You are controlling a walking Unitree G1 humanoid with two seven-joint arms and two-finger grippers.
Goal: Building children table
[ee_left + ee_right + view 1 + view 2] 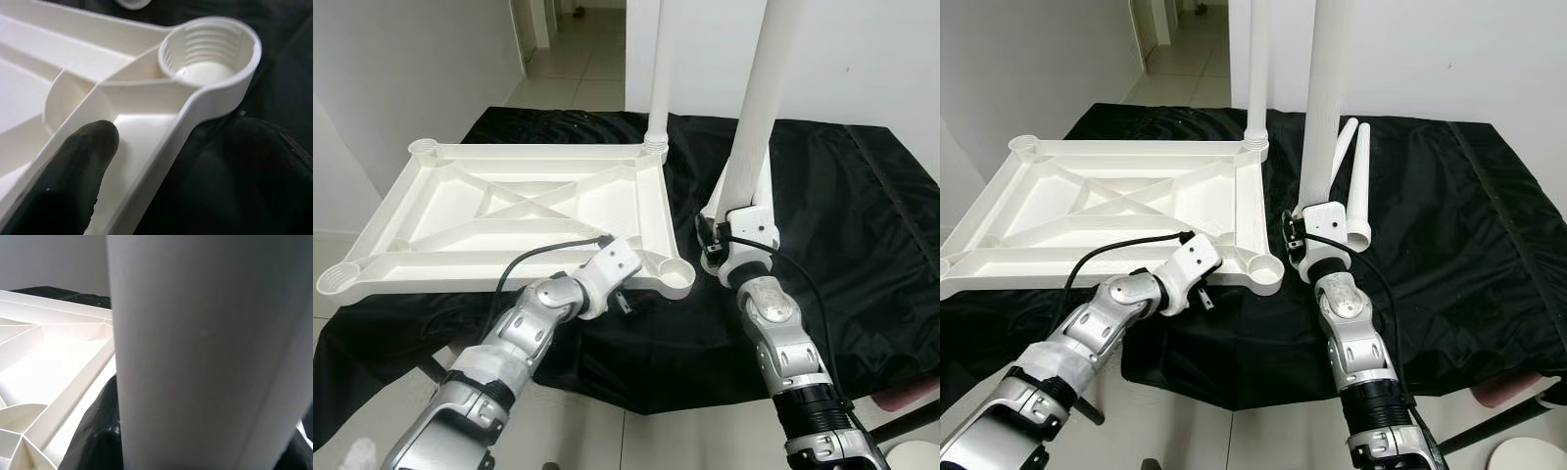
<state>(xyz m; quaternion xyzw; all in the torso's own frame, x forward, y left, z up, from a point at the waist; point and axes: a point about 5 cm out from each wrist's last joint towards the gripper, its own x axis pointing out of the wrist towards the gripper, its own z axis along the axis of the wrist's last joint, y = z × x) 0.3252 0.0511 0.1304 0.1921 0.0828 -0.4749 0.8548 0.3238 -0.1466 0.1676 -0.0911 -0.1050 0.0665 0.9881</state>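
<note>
Left eye view: white ribbed plastic tabletop (524, 211) lies upside down on a black cloth (862, 225) (grey tile floor (578, 69) beyond); one white leg (659, 73) stands in its far corner socket.
Right eye view: two spare white tapered legs (1356, 181) lie on the cloth.
Left wrist view: left gripper's open fingers straddle the tabletop's rim beside a threaded socket (208, 51).
Right wrist view: right gripper (729, 250) grasps an upright white tube leg (205, 352).

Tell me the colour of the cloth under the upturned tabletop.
Black, plain, no pattern. The cloth shows best in the left eye view.

tabletop (509, 211) on cloth (842, 196), loose legs (1356, 176) right
</note>
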